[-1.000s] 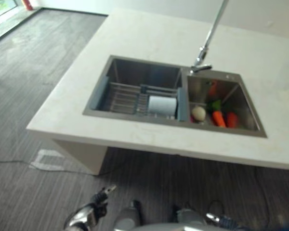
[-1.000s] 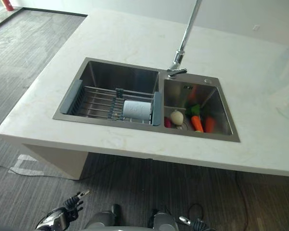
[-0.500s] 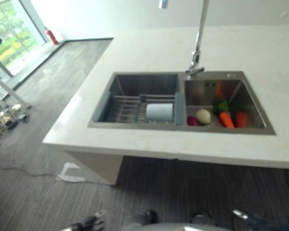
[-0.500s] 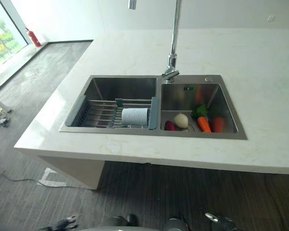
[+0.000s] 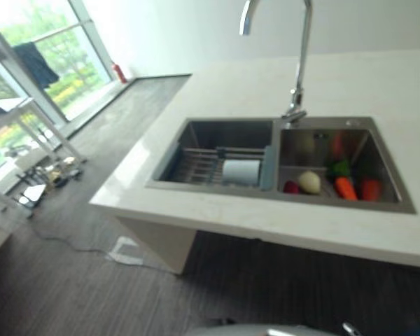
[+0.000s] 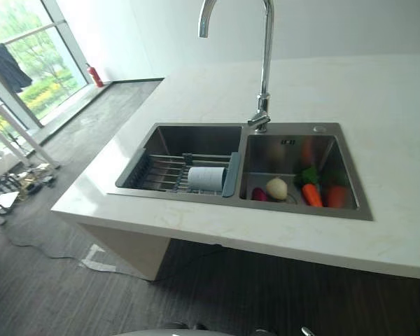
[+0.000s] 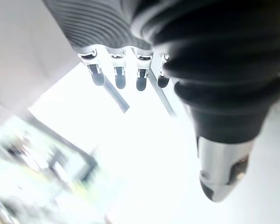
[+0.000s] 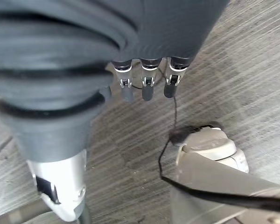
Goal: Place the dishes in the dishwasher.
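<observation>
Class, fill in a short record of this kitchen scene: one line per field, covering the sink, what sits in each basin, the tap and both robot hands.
sink: double basin, set in a pale counter
left basin: wire rack with a white cup lying on its side
right basin: carrot, pale round vegetable, other vegetables
tap: tall, curved, behind the divider
left hand: open, holding nothing
right hand: open, above the floor

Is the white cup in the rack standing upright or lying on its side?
Lying on its side. The white cup rests lengthwise on the wire rack in the sink's left basin.
</observation>
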You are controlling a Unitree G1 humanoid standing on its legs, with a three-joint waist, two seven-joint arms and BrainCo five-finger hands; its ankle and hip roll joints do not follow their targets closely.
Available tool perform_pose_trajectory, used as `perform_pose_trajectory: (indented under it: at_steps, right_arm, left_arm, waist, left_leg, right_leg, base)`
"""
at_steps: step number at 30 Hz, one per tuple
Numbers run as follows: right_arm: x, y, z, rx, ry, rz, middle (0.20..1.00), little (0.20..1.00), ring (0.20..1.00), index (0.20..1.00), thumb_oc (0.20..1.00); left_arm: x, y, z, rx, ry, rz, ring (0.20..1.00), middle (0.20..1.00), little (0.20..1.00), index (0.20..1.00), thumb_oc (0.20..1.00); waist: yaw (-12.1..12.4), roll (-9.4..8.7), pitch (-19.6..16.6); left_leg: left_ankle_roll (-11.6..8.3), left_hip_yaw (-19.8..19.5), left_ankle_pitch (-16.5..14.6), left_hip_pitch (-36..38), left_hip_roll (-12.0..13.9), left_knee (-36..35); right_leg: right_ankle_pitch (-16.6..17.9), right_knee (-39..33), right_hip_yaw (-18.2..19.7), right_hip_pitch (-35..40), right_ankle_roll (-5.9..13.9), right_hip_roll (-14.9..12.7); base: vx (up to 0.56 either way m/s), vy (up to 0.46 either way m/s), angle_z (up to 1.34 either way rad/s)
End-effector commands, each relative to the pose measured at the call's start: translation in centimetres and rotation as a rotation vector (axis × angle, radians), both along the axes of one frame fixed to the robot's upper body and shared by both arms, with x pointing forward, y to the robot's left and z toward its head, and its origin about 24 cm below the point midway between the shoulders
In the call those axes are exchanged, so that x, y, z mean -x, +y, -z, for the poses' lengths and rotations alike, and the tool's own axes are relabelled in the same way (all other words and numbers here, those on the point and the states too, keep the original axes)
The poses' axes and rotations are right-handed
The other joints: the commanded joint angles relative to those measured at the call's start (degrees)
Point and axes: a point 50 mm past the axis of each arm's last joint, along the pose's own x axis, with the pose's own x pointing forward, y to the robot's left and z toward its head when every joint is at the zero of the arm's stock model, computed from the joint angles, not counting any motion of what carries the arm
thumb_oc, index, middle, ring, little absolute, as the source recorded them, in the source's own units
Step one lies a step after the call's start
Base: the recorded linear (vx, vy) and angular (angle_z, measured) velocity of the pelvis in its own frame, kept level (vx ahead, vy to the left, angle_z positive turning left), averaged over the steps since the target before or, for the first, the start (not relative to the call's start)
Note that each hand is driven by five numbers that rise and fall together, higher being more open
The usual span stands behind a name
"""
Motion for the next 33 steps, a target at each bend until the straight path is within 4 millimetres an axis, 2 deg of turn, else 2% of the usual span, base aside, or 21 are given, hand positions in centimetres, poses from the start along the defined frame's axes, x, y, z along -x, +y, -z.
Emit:
perform_pose_trajectory:
  at_steps: [1, 3, 5, 6, 9, 11, 14, 20, 28, 30, 33]
  right_arm:
    - [-0.1, -0.1, 0.0, 0.004, 0.000, 0.045, 1.000, 1.000, 1.000, 1.000, 1.000]
    - [0.1, 0.4, 0.2, -0.008, 0.008, 0.052, 1.000, 1.000, 1.000, 1.000, 1.000]
    - [0.4, 0.6, 0.3, -0.011, 0.011, 0.051, 1.000, 1.000, 1.000, 1.000, 1.000]
    - [0.4, 0.5, 0.3, -0.006, 0.016, 0.041, 1.000, 1.000, 1.000, 1.000, 1.000]
    - [1.0, -0.1, 0.1, 0.004, 0.039, 0.042, 1.000, 1.000, 1.000, 1.000, 1.000]
    - [1.5, -0.4, 0.0, 0.003, 0.042, 0.045, 1.000, 1.000, 1.000, 1.000, 1.000]
    - [2.0, -0.9, -0.2, -0.003, 0.052, 0.038, 1.000, 1.000, 1.000, 1.000, 1.000]
    - [2.0, -1.5, -0.5, -0.004, 0.032, 0.016, 1.000, 1.000, 1.000, 1.000, 1.000]
    - [0.9, -2.1, -0.9, -0.005, 0.007, -0.001, 1.000, 1.000, 1.000, 1.000, 1.000]
    - [1.0, -2.3, -1.0, -0.005, 0.012, -0.010, 1.000, 1.000, 1.000, 1.000, 1.000]
    - [0.8, -2.6, -1.1, -0.001, 0.005, -0.013, 1.000, 1.000, 1.000, 1.000, 1.000]
  left_arm:
    - [-1.3, -1.7, -0.2, -0.006, -0.034, 0.125, 1.000, 1.000, 1.000, 1.000, 1.000]
    - [-3.6, -5.4, 1.6, -0.060, 0.038, 0.260, 1.000, 1.000, 1.000, 1.000, 1.000]
    - [-4.9, -7.5, 3.3, -0.096, 0.095, 0.329, 1.000, 1.000, 1.000, 1.000, 1.000]
    - [-5.7, -8.7, 4.7, -0.115, 0.185, 0.362, 1.000, 1.000, 1.000, 1.000, 1.000]
    - [-7.5, -10.3, 7.2, -0.121, 0.295, 0.361, 1.000, 1.000, 1.000, 1.000, 1.000]
    - [-8.1, -10.5, 7.9, -0.130, 0.356, 0.360, 1.000, 1.000, 1.000, 1.000, 1.000]
    - [-8.5, -10.6, 10.2, -0.143, 0.582, 0.375, 1.000, 1.000, 1.000, 1.000, 1.000]
    - [-9.2, -10.5, 11.2, -0.286, 0.740, 0.363, 1.000, 1.000, 1.000, 1.000, 1.000]
    - [-9.4, -11.3, 12.5, -0.378, 0.803, 0.380, 1.000, 1.000, 1.000, 1.000, 1.000]
    - [-9.5, -11.2, 12.2, -0.451, 0.795, 0.353, 1.000, 1.000, 1.000, 1.000, 1.000]
    - [-9.7, -10.9, 11.8, -0.459, 0.765, 0.321, 1.000, 1.000, 1.000, 1.000, 1.000]
  waist:
    - [-3.1, 1.25, 1.6]
    - [-3.9, 0.77, 1.4]
    - [-5.0, 0.31, 1.3]
    - [-6.1, 0.03, 1.3]
    - [-8.6, -0.20, 1.7]
    - [-9.4, -0.24, 1.9]
    - [-10.9, 0.00, 2.3]
    - [-12.8, 0.49, 2.8]
    - [-14.1, 0.97, 4.5]
    - [-14.5, 1.12, 4.9]
    - [-14.7, 1.17, 5.3]
  left_leg:
    - [-0.31, 2.0, -6.1, -0.4, 0.4, 3.9]
    - [-0.35, 2.7, -6.4, -0.2, 0.5, 3.9]
    - [-0.30, 3.5, -6.7, 0.0, 0.6, 3.9]
    - [-0.23, 4.2, -6.9, 0.1, 0.8, 3.9]
    - [-0.09, 6.0, -7.1, 0.5, 1.2, 3.9]
    - [-0.06, 6.7, -7.2, 0.7, 1.3, 3.9]
    - [-0.01, 7.4, -7.1, 0.8, 1.6, 3.9]
    - [0.11, 8.8, -7.1, 0.9, 1.8, 3.9]
    - [0.26, 9.5, -6.9, 0.0, 1.5, 3.9]
    - [0.24, 9.7, -6.8, -0.4, 1.4, 3.9]
    - [0.23, 9.8, -6.7, -0.9, 1.2, 3.9]
  right_leg:
    - [2.9, -3.2, 4.4, 0.5, 4.05, -1.1]
    - [3.0, -3.2, 5.3, 0.3, 4.25, -0.8]
    - [3.2, -3.2, 6.3, -0.1, 4.42, -0.5]
    - [3.4, -3.2, 7.2, -0.4, 4.53, -0.3]
    - [3.9, -3.2, 9.5, -1.4, 4.80, 0.4]
    - [4.1, -3.2, 10.3, -1.7, 4.99, 0.7]
    - [4.6, -3.2, 11.7, -2.3, 5.24, 1.0]
    - [5.0, -3.2, 13.2, -3.2, 5.66, 1.3]
    - [5.8, -3.2, 14.9, -5.1, 6.06, 1.1]
    - [6.1, -3.2, 15.2, -5.7, 6.21, 1.0]
    - [6.4, -3.2, 15.7, -6.4, 6.31, 1.0]
  base:
    - [0.02, -0.048, -0.19]
    - [0.06, -0.069, -0.31]
    - [0.06, -0.059, -0.29]
    - [0.05, -0.047, -0.44]
    - [0.02, -0.028, -0.41]
    - [0.02, -0.023, -0.39]
    - [0.02, -0.011, -0.28]
    - [0.01, -0.006, -0.15]
    - [0.00, 0.002, -0.16]
    - [-0.01, 0.018, -0.10]
    - [-0.04, 0.013, -0.11]
